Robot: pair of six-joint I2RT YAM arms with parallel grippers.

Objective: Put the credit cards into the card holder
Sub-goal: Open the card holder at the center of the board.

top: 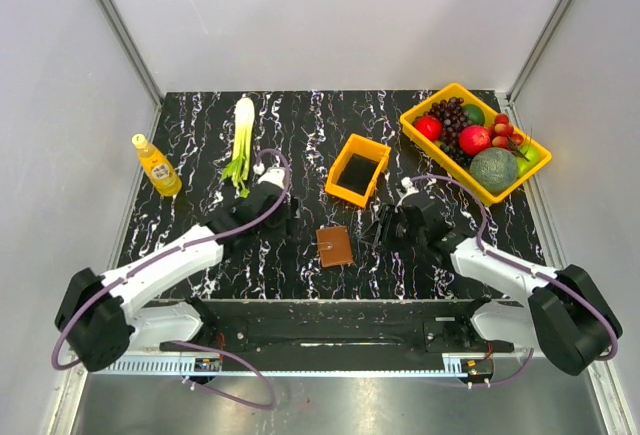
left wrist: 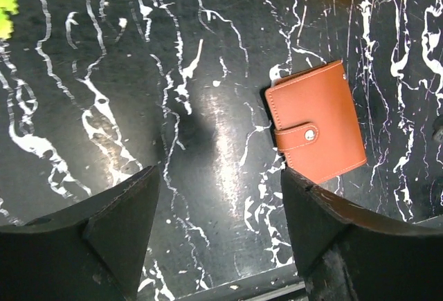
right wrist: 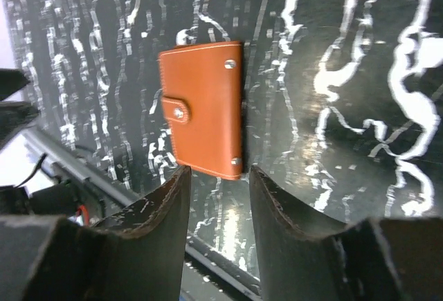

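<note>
wallet (top: 334, 246) shut, mid desk (top: 200, 145), betw l gripper (left wrist: 220, 176) & r gripper (right wrist: 219, 176); no cards in view
top view: wallet at frame centre, long axis approx up-down. r gripper a little apart, empty, wallet dead ahead of its tips; l gripper wide apart, empty, wallet off to its view's right. r looks better lined up.

Black marbled table (top: 190, 125), plain grey walls (top: 330, 15), metal posts (top: 120, 25)
</note>
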